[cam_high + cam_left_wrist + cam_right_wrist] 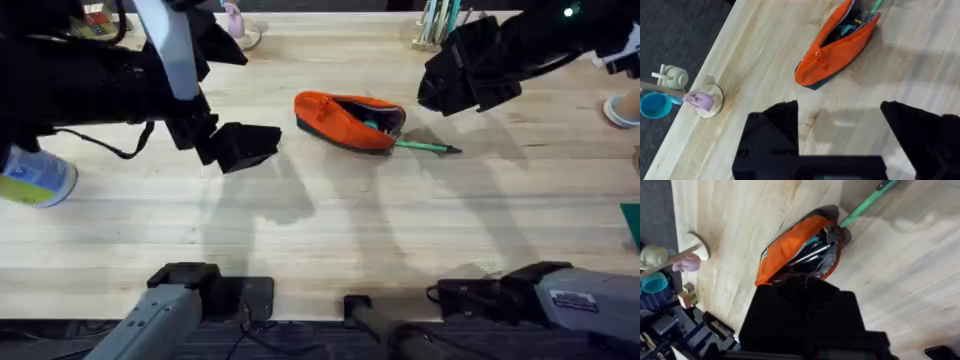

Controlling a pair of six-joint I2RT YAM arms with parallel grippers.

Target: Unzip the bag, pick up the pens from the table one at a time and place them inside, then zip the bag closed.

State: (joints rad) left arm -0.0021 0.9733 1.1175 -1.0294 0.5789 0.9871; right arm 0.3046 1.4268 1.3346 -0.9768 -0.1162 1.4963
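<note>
The left tool (245,145) hangs with its fingers wide apart and holding nothing, just left of the bag (345,120), bare tabletop (320,230) between them. The bag lies mid-tabletop, long axis running left to right and slightly toward the robot, mouth gaping at its right end. A pen (425,147) pokes from that mouth, most of its length out on the wood, pointing right. The right tool (455,85) hovers close beyond the bag's right end, nearer the pen; its fingers are shut. Open room lies on the robot's side of the bag
</note>
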